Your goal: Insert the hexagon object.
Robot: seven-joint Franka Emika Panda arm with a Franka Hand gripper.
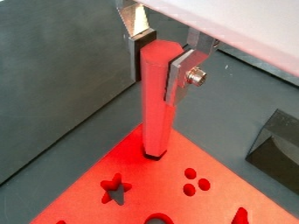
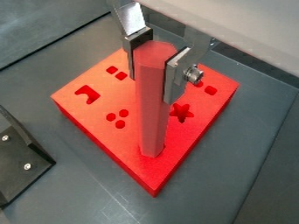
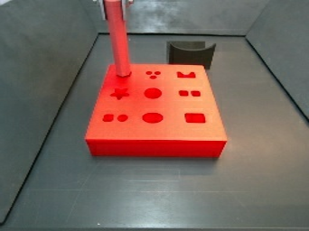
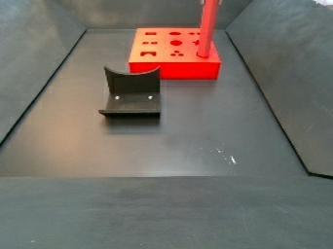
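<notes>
in both wrist views the hexagon object is seen clamped upright by the gripper, its lower end in a corner hole of the red block. in a side view the peg is seen standing at the block's far left corner, so insertion is judged under way; pressing straight down, then release, is called for next.

Dark grey floor, sloped walls

Both wrist views look steeply down past the gripper onto the red block, close in. One side view sits near the block, above its front; another looks from farther off, probably the opposite end, sharing the fixture.
</notes>
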